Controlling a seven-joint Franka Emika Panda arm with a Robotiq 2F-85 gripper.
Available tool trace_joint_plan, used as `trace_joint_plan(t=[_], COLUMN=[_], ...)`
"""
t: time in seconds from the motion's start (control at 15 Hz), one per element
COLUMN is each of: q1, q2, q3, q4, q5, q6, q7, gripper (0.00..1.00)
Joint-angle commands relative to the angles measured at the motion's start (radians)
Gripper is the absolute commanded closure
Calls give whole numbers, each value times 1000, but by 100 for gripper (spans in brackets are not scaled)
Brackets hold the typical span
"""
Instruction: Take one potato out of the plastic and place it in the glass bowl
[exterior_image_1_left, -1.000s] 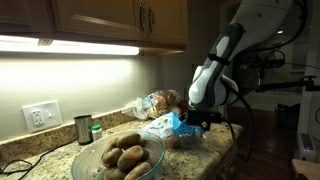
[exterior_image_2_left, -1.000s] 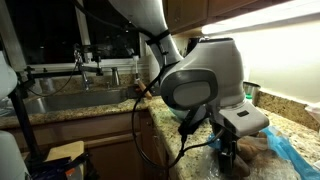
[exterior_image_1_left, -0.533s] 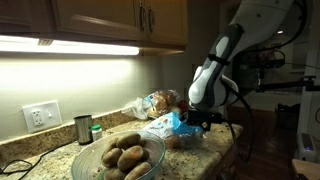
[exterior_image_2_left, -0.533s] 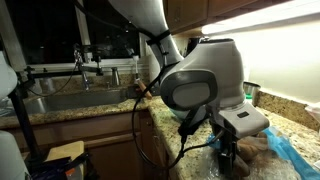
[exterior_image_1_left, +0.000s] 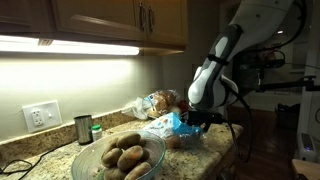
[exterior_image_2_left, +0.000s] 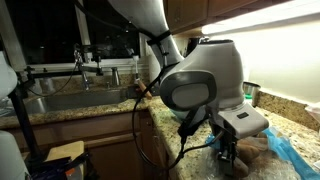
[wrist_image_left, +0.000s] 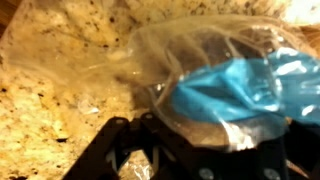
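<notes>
The fingers (wrist_image_left: 114, 146) reach down into the mouth of the plastic bag (wrist_image_left: 215, 75). In the wrist view they show as dark prongs at the bottom, with clear film and a blue printed panel bulging across them. Whether they have closed on anything, I cannot tell; the film hides the tips.

In an exterior view, a brownish lump that is probably a potato (exterior_image_1_left: 181, 141) sits in the bag just beside the fingers (exterior_image_1_left: 197, 124), on the side toward the glass bowl. Its long axis cannot be read through the plastic.

The bag lies at the end of the bench (exterior_image_1_left: 40, 150) nearest the arm, close to the front edge. The glass bowl (exterior_image_1_left: 119, 158), already holding several potatoes, stands farther along the bench, near the front edge. I'd judge the carry will run along that edge from bag to bowl.
</notes>
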Motion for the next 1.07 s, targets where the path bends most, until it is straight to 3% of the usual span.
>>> trace_joint_plan(t=[0.0, 0.07, 0.67, 1.0], q1=[4, 5, 37, 120], q2=[5, 5, -65, -88], q3=[-3, -4, -30, -120], q4=[-24, -24, -106, -144], q5=[22, 20, -34, -92], q6=[40, 41, 134, 201], q7=[-30, -29, -10, -4], gripper=[60, 66, 66, 66])
